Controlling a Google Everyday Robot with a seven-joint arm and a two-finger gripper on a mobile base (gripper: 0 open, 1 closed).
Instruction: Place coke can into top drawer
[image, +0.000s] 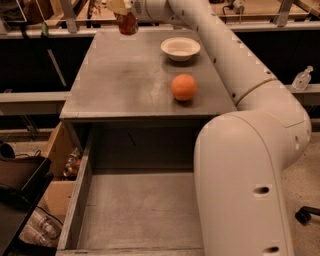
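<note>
The red coke can (127, 24) hangs at the top of the view, held in my gripper (122, 10) above the far left part of the grey cabinet top (125, 75). The gripper is shut on the can and lifts it off the surface. The top drawer (135, 210) is pulled open below the cabinet's front edge, with a flat grey bottom and nothing in it. My white arm (240, 150) runs from the lower right up to the can and hides the drawer's right side.
An orange ball (183, 87) sits on the cabinet top near its right front. A white bowl (180, 48) stands behind it. A cardboard box and bottles lie on the floor at the left (45, 220). A plastic bottle (302, 79) stands at the right.
</note>
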